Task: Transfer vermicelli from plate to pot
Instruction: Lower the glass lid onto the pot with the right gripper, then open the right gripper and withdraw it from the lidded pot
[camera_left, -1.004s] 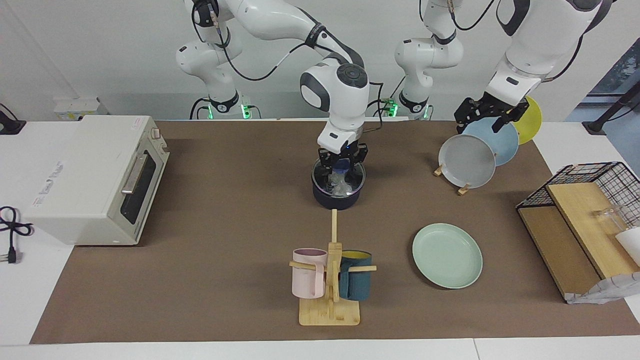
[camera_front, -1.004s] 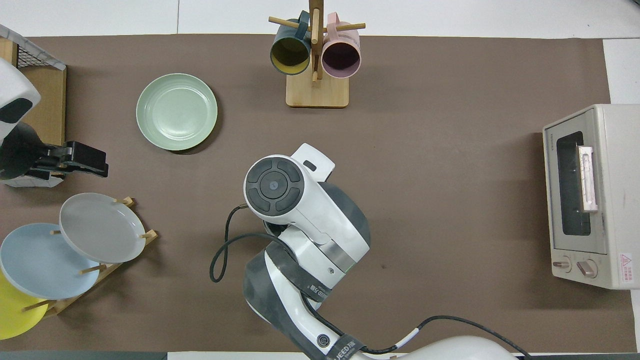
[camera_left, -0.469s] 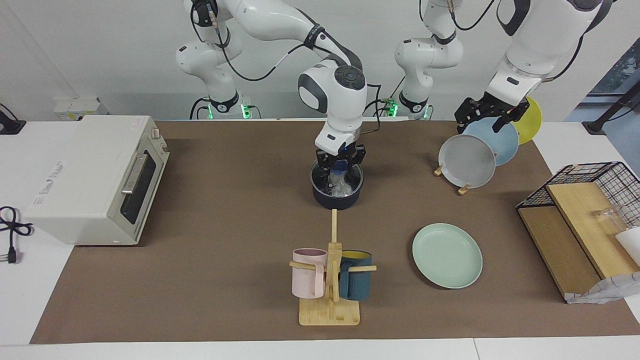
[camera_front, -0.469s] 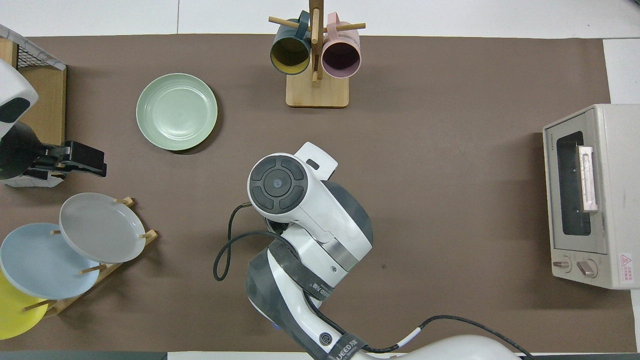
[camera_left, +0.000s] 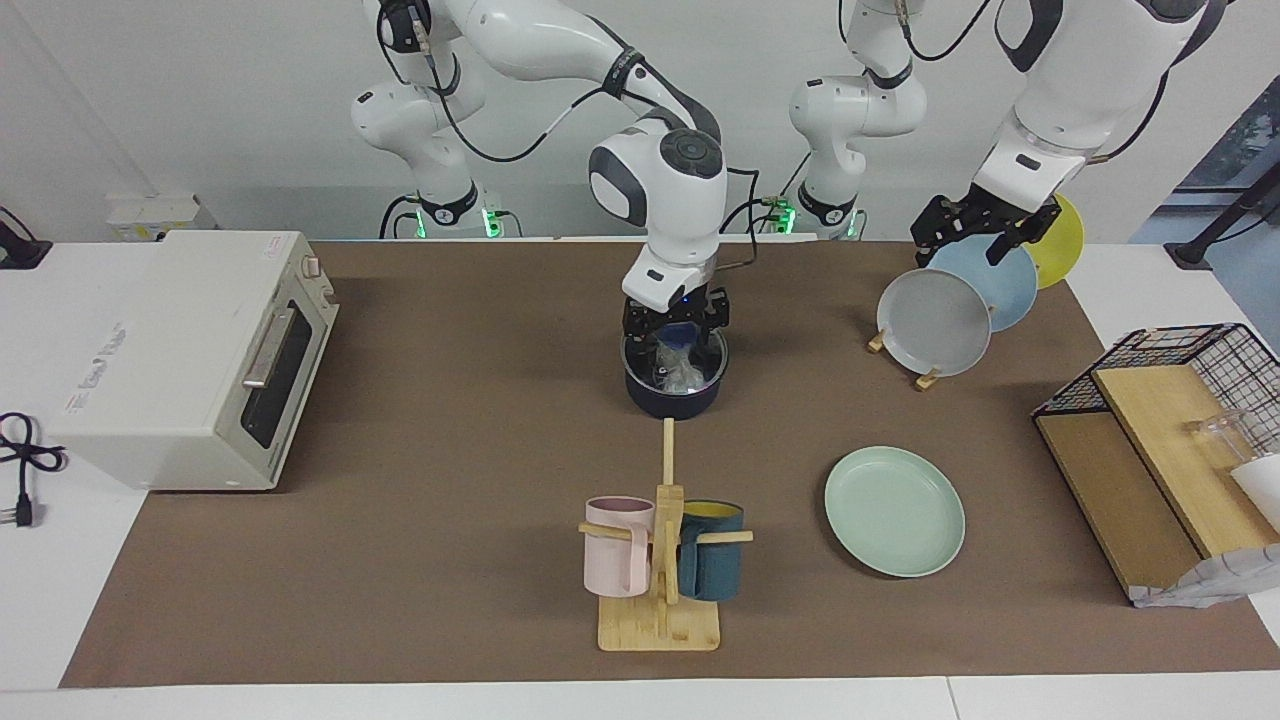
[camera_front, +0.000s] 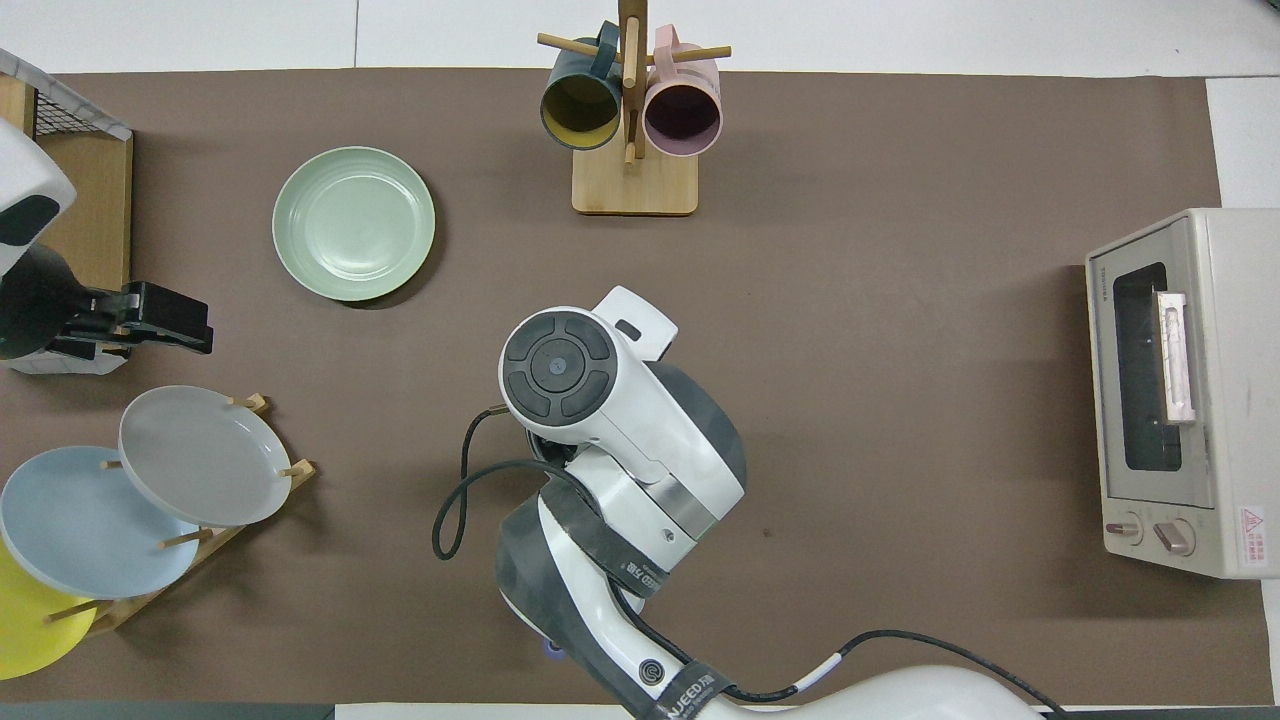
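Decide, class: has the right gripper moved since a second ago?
Yes. The right gripper has risen a little, judged against the pot rim below it, where the vermicelli lies.

The pot (camera_left: 675, 385) stands mid-tabletop (camera_left: 450, 450), nearer the robots' edge, with the vermicelli (camera_left: 683, 374) in it and the right gripper (camera_left: 675, 340) over its mouth. The mug rack (camera_left: 660, 560) stands near the edge farthest from the robots, two mugs (camera_front: 632, 105) on its pegs. The plate (camera_left: 894, 510) lies beside it toward the left arm's end. The plate rack (camera_left: 955, 295) sits by the robots' corner there, the left gripper (camera_left: 985, 225) over it. The toaster oven (camera_left: 180, 355) is at the right arm's end, the wire basket (camera_left: 1160, 430) at the left arm's.
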